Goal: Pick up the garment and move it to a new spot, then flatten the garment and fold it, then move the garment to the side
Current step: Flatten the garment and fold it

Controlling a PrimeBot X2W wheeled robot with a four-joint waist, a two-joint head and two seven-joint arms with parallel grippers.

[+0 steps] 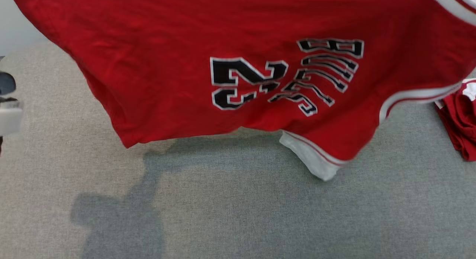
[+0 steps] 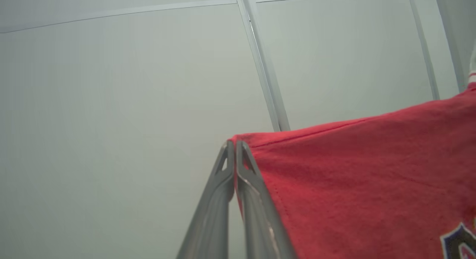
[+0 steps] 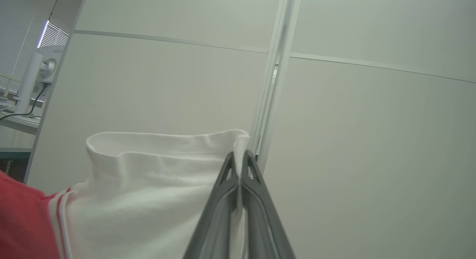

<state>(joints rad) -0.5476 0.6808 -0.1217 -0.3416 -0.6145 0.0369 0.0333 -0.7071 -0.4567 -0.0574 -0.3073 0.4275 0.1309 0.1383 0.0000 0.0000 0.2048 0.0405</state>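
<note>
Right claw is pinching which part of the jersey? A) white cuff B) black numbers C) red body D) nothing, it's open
A: in the right wrist view the right claw is shut on the white cuff, with the red body of the jersey off at the lower left.

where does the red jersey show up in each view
Head view: red jersey hangs across the upper half.
Left wrist view: lower right, a red corner pinched in the shut left end effector.
Right wrist view: red at lower left, its white part clamped in the shut right end effector.
Shared landmark: the red-striped white trim.
</note>
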